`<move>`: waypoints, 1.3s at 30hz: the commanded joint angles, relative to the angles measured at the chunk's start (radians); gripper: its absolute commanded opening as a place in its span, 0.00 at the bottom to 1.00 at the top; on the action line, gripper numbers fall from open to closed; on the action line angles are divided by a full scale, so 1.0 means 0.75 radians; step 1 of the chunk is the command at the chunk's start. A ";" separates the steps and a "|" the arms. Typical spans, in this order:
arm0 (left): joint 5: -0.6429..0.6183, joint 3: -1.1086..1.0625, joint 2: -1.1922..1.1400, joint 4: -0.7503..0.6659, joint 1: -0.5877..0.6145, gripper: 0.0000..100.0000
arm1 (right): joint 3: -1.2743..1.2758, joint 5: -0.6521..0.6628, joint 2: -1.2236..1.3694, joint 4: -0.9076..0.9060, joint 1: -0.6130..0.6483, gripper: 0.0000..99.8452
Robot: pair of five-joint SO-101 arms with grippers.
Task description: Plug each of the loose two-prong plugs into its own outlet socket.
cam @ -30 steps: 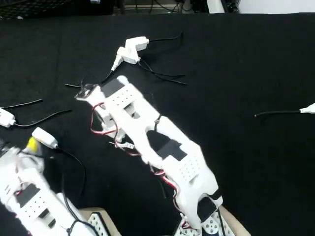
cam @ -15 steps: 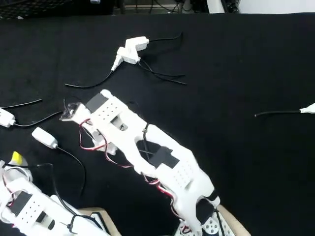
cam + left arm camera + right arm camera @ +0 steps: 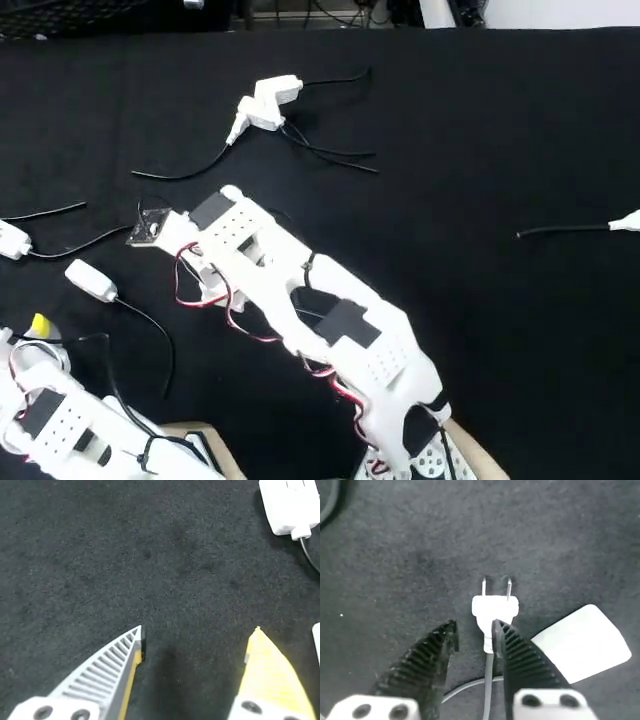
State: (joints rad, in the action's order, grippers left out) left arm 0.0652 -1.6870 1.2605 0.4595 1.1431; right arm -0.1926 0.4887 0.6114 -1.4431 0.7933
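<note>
The right arm [image 3: 300, 300] and left arm [image 3: 55, 420] were white plastic with black servo blocks [image 3: 340, 322] and looping red wires [image 3: 182, 272]. The left gripper [image 3: 197, 632] had a grey ribbed finger [image 3: 110, 665] and a yellow finger [image 3: 265, 670]; the right gripper [image 3: 472, 627] had black ribbed fingers [image 3: 420, 665].

My high camera looks down over the whole worktop [image 3: 480, 120]. The wrist cameras peer past the left hand [image 3: 198, 628] and right hand [image 3: 473, 626], close onto it.

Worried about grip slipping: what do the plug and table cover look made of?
Plug: white moulded plastic, smooth, fairly matte. Its prongs: likely bare metal, thin with a pale sheen. Table cover: black cloth, probably felt, given its fuzzy speckled nap.
</note>
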 commanded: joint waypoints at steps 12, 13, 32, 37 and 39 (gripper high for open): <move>-0.002 -0.021 0.012 0.006 0.007 0.33 | -0.163 0.012 0.021 -0.070 -0.072 0.25; -0.002 -0.021 0.014 0.006 0.007 0.33 | -0.161 0.012 0.026 -0.070 -0.072 0.25; -0.002 -0.021 0.014 0.014 0.003 0.33 | -0.095 0.000 -0.026 -0.047 -0.082 0.01; -0.002 -0.021 0.014 0.014 0.001 0.33 | -0.308 -0.129 -0.163 -0.270 -0.205 0.01; -0.002 -0.021 0.014 0.014 0.001 0.33 | -0.402 -0.200 -0.187 -0.350 -0.272 0.01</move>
State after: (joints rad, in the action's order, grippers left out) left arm 0.0652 -1.6870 1.2605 0.4657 1.1446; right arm -0.3353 0.4350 0.5777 -1.6026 0.6843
